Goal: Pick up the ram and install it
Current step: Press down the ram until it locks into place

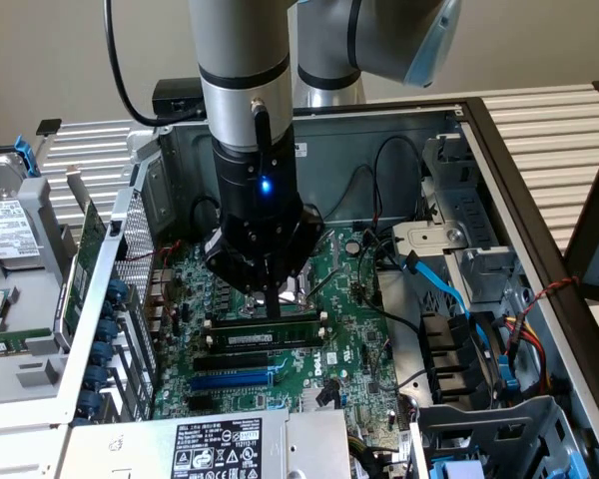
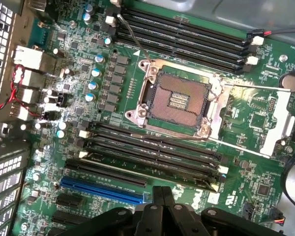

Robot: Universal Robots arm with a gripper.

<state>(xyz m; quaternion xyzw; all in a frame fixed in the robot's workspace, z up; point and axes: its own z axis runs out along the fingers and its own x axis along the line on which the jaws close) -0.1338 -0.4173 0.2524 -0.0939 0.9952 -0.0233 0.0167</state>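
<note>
My gripper (image 1: 271, 303) hangs straight down over the green motherboard (image 1: 344, 329), its fingers shut together with nothing between them. The tips stand just over the black memory slots (image 1: 265, 321) below the processor socket. The ram (image 1: 268, 340), a long thin stick with a white label strip, lies along one of those slots, right beside the fingertips. I cannot tell whether the tips touch it. In the wrist view the shut fingers (image 2: 162, 195) sit close to the row of slots (image 2: 152, 147), and the ram (image 2: 152, 168) runs along the slot nearest them.
The open processor socket (image 2: 179, 101) lies between two banks of slots. A long blue slot (image 1: 232, 380) sits beside the ram. Blue and black cables (image 1: 449, 299) and drive bays crowd the exterior view's right. A green card in a bracket (image 1: 88, 254) stands at its left.
</note>
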